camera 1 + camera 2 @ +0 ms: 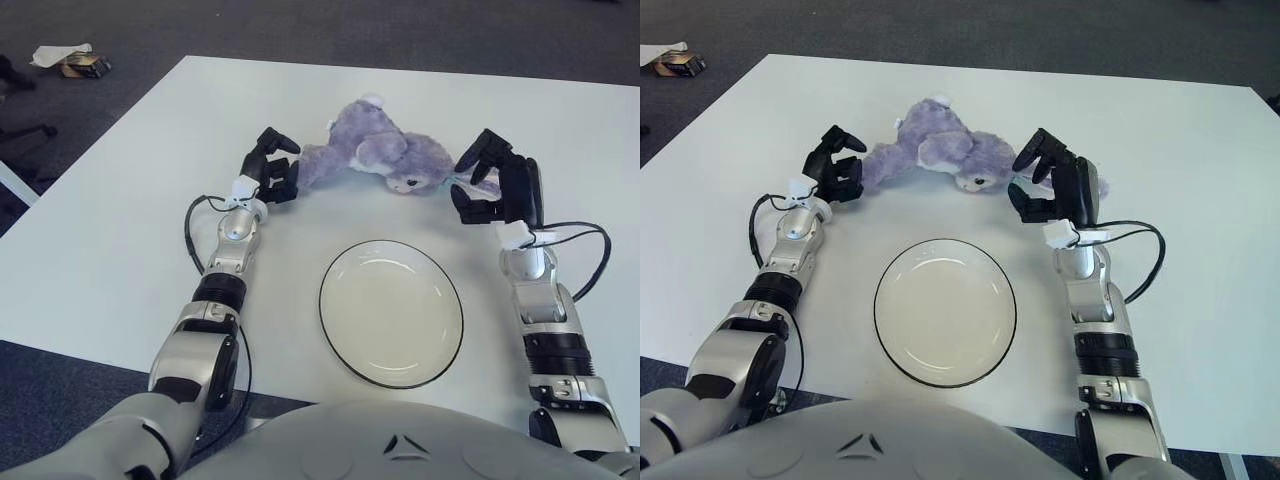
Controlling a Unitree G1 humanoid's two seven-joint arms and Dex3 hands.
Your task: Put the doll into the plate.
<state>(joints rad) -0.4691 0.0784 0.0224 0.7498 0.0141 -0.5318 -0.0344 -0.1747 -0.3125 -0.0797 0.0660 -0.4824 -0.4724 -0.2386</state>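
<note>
doll (pixel 375 155), fuzzy purple plush, lies between left hand (pixel 270 165) and right hand (pixel 490 180), beyond round plate (pixel 340 330).

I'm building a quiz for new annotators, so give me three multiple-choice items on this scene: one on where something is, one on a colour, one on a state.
1. Where does the doll lie?
A. on the plate
B. on the table beyond the plate
C. on the floor

2. What colour is the doll?
A. purple
B. green
C. red

3. What is on the plate?
A. a doll
B. a cup
C. nothing

Key: 1 B, the doll lies on the white table past the plate's far rim, between the left hand and the right hand. 2 A, its plush is purple with paler patches. 3 C, the plate's inner face shows bare all over.
</note>
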